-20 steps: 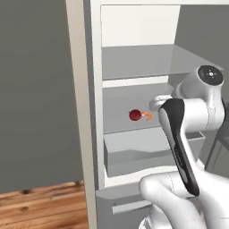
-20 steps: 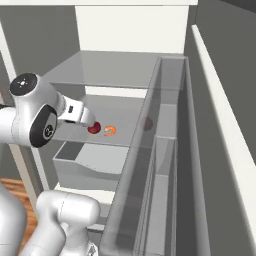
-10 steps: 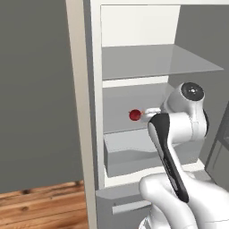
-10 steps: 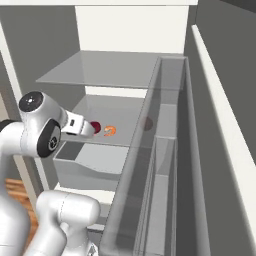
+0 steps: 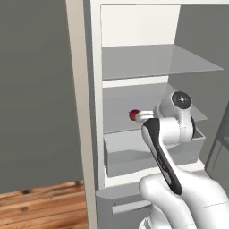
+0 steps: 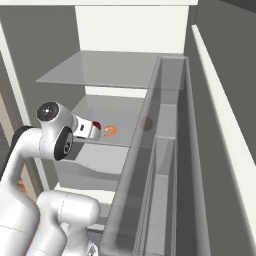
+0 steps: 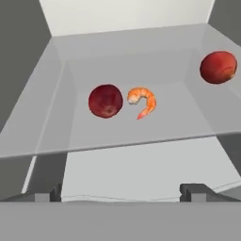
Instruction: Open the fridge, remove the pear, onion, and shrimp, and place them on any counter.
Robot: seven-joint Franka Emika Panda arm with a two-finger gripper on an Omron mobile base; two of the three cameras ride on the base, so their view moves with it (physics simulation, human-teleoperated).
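- The fridge (image 5: 85,89) stands open, with a white inside, and its door (image 6: 165,165) swings out on the right, its shelf bins seen edge-on in the right base view.
- Inside, a grey upper shelf (image 5: 156,60) lies bare above the middle shelf (image 7: 141,127), and below that sits a grey drawer (image 5: 129,154). Under the compartment the lower drawer front (image 5: 120,203) shows at the bottom of the left base view.
- A strip of wooden floor (image 5: 40,208) lies to the left of the fridge.
- The arm's white wrist reaches in at the height of the middle shelf, in front of the drawer.
- The jaws (image 7: 122,190) stand wide apart with nothing between them; the two dark tips sit at the near edge of the middle shelf, well short of the food.
- A red-orange roundish fruit (image 7: 218,67), likely the pear, rests on the middle shelf toward its far right, apart from the other two items.
- The onion (image 7: 105,100), a dark-red ball, sits on the middle shelf near its centre. In the left base view it shows just past the end of the hand (image 5: 133,115), and in the right base view it peeps out beside the hand (image 6: 96,126).
- The shrimp (image 7: 142,101), a small orange curl, lies just to the right of the onion, very close to it; whether the two touch I cannot tell. It also shows on the shelf in the right base view (image 6: 109,131).
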